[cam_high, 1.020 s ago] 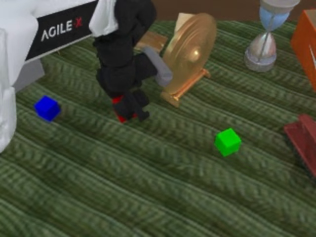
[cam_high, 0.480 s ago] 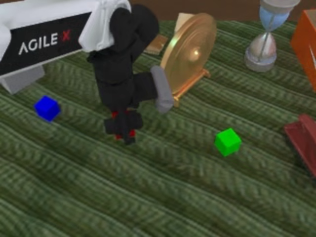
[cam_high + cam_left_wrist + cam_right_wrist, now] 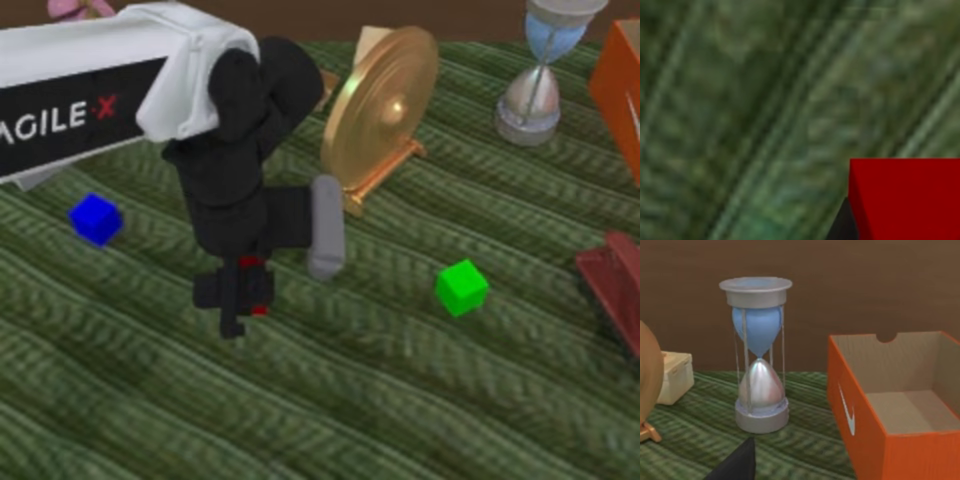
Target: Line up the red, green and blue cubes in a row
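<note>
Left gripper fingers pinching glossy red cube above ribbed green cloth.

Red cube, bright green cube, blue cube, gold disc, orange box, blue-and-silver hourglass, green wavy-striped cloth, white-and-black arm.

The left gripper sits mid-left of the frame, between the blue cube at far left and the green cube right of centre.
</note>
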Robot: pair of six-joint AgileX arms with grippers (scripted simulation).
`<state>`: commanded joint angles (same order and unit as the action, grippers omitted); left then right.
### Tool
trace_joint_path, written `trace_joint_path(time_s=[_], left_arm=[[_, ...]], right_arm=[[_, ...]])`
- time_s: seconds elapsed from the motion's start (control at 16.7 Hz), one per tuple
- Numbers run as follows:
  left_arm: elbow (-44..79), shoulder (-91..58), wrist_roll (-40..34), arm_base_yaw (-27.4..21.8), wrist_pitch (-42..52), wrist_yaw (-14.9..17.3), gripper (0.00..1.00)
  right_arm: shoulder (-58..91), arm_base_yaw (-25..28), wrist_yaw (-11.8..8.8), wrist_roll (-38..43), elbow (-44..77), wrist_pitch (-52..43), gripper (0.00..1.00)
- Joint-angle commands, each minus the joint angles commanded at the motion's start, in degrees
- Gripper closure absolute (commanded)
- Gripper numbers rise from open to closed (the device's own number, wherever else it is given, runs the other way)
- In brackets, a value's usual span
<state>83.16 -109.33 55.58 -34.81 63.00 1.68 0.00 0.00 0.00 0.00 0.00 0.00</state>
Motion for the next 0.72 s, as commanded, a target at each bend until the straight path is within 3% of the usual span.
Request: trace_joint_path(time_s=[0.72], left_arm=[[-9.1,-5.5,-0.1,-0.2,-14.6,0.0,1.00]], right_arm=[[0.0,0.0,0.0,0.0,0.0,0.0,0.00]])
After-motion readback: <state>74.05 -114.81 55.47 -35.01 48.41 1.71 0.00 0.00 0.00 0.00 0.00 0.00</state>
